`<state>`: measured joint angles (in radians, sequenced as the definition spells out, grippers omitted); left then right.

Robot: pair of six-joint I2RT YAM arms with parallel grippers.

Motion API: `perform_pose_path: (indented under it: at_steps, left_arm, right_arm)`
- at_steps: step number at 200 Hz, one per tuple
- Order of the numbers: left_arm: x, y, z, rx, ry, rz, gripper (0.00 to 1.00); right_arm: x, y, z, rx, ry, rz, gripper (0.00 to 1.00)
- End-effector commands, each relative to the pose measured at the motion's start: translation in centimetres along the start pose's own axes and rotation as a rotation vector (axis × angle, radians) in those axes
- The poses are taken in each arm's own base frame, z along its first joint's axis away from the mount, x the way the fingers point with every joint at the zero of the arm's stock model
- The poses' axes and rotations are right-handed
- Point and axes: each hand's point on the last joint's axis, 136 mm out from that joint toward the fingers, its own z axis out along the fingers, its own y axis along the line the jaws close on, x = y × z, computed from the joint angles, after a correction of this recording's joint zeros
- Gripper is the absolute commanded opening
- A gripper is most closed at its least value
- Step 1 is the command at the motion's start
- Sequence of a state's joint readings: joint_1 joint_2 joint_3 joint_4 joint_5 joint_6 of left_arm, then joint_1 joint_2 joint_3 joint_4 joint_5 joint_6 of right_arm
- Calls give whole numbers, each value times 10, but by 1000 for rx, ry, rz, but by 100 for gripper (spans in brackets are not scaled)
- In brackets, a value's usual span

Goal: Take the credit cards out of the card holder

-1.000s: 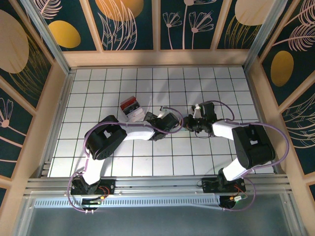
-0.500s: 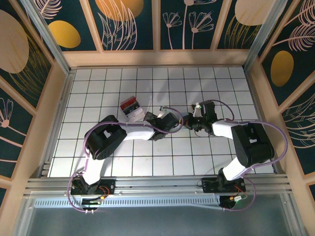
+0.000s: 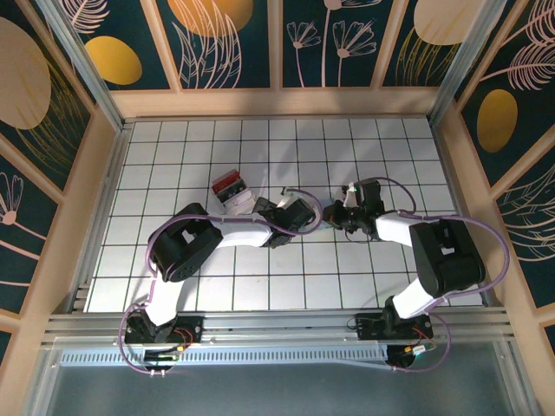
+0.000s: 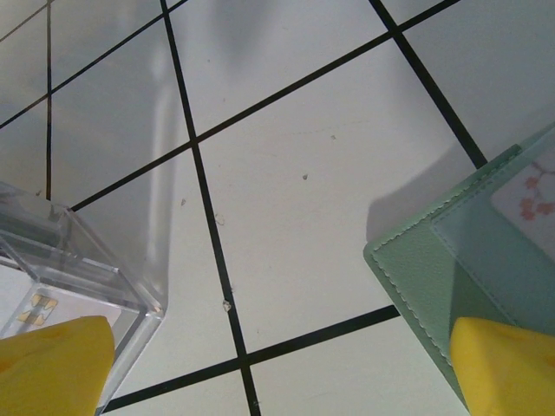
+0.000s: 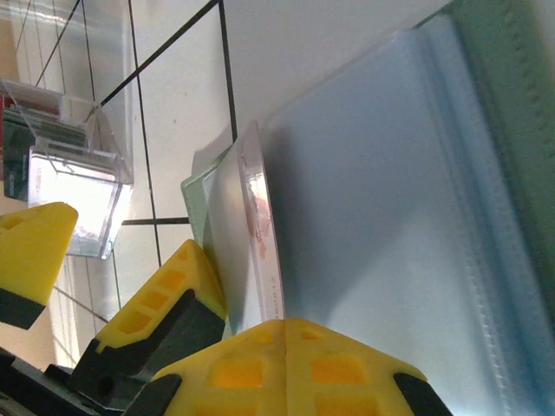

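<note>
At card holder (image 5: 390, 191): right gripper (image 5: 284, 342) pinched shut on credit card (image 5: 260, 217), edge raised from pocket. Left gripper (image 4: 277, 368) spread wide, one finger over holder's corner, clear box (image 4: 78, 251) near. Risk of dragging holder along if pinned too lightly.

Robot lab test cell, not a home or shop. White tabletop (image 3: 217, 139) w/ black grid lines, boxed in on 3 sides by wood-framed panels (image 3: 234, 35) w/ dark teal & gold flower print. Metal posts (image 3: 78, 61) at the corners. Aluminium rail (image 3: 277, 328) along near edge; left arm (image 3: 186, 247) & right arm (image 3: 442, 256) bolted there.
</note>
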<state>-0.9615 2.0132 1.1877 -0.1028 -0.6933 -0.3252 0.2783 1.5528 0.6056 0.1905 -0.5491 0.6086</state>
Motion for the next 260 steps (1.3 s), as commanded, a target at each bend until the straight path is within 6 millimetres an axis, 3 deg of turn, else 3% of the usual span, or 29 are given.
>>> perform_pose_path:
  at_steps: [1, 87, 133, 208, 260]
  left_arm:
    - [-1, 15, -11, -26, 20, 37, 99]
    - [-55, 21, -40, 10, -53, -91, 99]
    - [-72, -7, -46, 168, -59, -210, 99]
    - [-47, -30, -5, 115, 3, -90, 99]
    - [-23, -28, 13, 41, 59, -26, 99]
  right_arm:
    - [0, -12, -10, 65, -32, -1, 0]
    - [-2, -8, -19, 77, -61, -7, 0]
    - [-3, -7, -19, 71, -68, -3, 0]
    - [-2, -6, -17, 60, -62, 4, 0]
    - [-2, -9, -20, 84, -69, 2, 0]
